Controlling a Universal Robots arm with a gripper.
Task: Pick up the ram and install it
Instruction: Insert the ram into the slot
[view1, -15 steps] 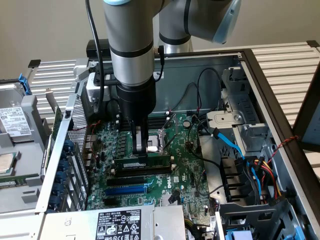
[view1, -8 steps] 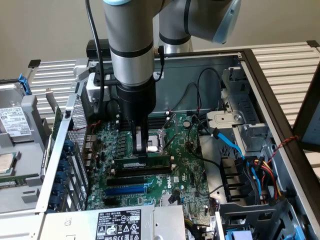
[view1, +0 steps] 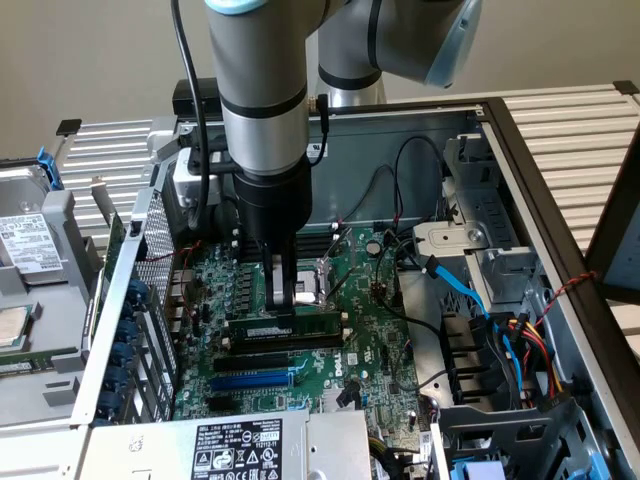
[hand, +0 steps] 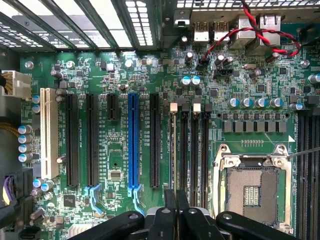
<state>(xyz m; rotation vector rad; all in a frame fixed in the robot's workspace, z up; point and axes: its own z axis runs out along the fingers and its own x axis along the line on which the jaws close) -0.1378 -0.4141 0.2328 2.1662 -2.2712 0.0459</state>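
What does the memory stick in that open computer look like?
Inside the open computer case, find the green main board. Near its middle, just below the arm's closed fingers, the memory stick stands on edge: thin, dark green, white-labelled, unlike the empty black slot and blue slot beside it.

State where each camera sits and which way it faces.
Exterior view: outside and above the open computer case, looking down at a slant onto the motherboard; the arm and its shut claw show, tips at the ram.
Wrist view: on the wrist, looking straight down at the motherboard; the claw's fingers show at one edge.
Shared: the claw, the blue slot and the processor socket.
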